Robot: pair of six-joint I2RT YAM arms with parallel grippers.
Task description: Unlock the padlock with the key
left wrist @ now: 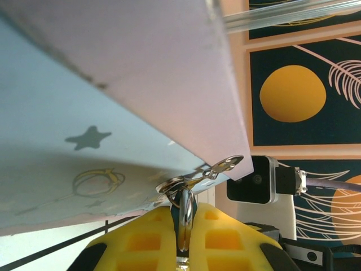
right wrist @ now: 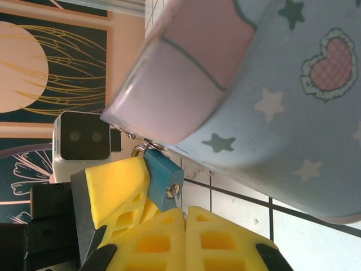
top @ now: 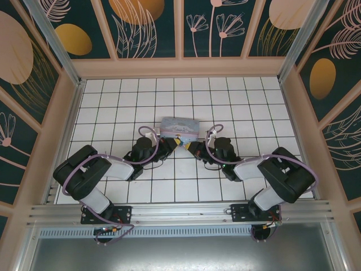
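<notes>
Mid-frame, the left claw (left wrist: 183,228) pinches the padlock (right wrist: 162,176) steady on the tin box (right wrist: 271,84) so the closed right claw (right wrist: 185,219), probably gripping the key (right wrist: 176,195), can poke it in.

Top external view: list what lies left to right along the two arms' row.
The left arm's elbow → left gripper → padlock → right gripper → right arm's elbow. I left out the tin box: it spans both grippers.
</notes>
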